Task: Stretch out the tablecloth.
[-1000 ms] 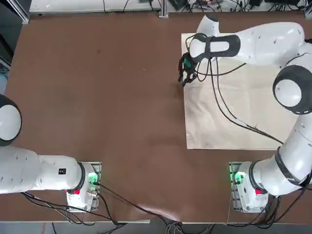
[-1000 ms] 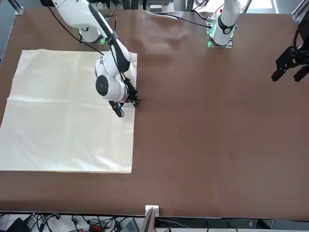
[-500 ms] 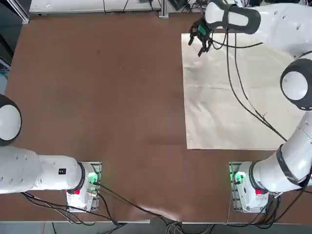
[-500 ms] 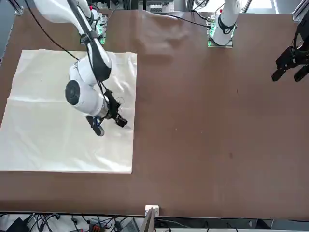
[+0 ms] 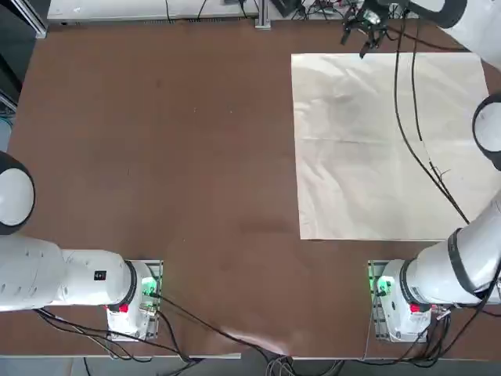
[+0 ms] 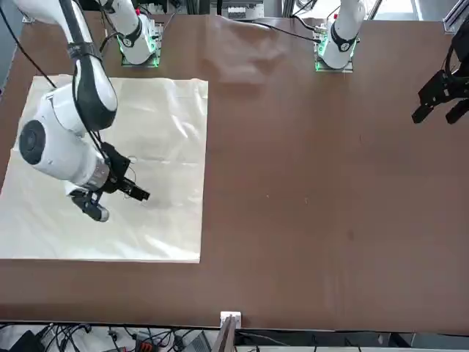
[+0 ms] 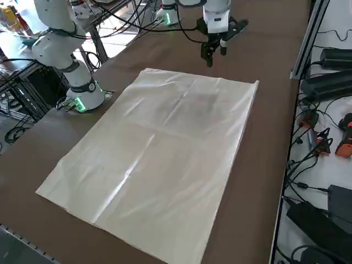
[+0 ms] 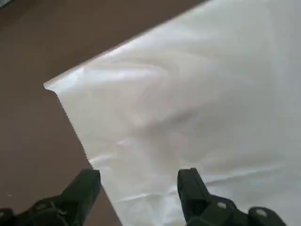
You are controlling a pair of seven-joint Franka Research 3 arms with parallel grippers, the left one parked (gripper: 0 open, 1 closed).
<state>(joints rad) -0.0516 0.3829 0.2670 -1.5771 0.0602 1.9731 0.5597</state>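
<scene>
So the tablecloth (image 5: 344, 157) is on the right half of the brown table (image 5: 180, 157), lying pretty flat. It's a big pale cream sheet, basically a rectangle, and its left edge runs more or less straight from far to near. The near edge ends just short of the right arm's base (image 5: 407, 301), and on the far side there's a strip of brown tabletop between the cloth and the table's edge.

It's not perfectly smooth though. There are soft ripples around the corner, plus one long shiny crease (image 7: 129, 170) that really catches the light.

The right gripper (image 8: 138, 181) is up in the air around the cloth's far-left corner, pincer spread wide apart, with nothing pinched in it. From the wrist, one finger (image 8: 89, 186) shows up against the brown tabletop right at the cloth's edge, and the other shows against the fabric. The right arm (image 6: 91, 95) reaches over the right side of the cloth, with black cables (image 5: 407, 133) looping along it.
</scene>
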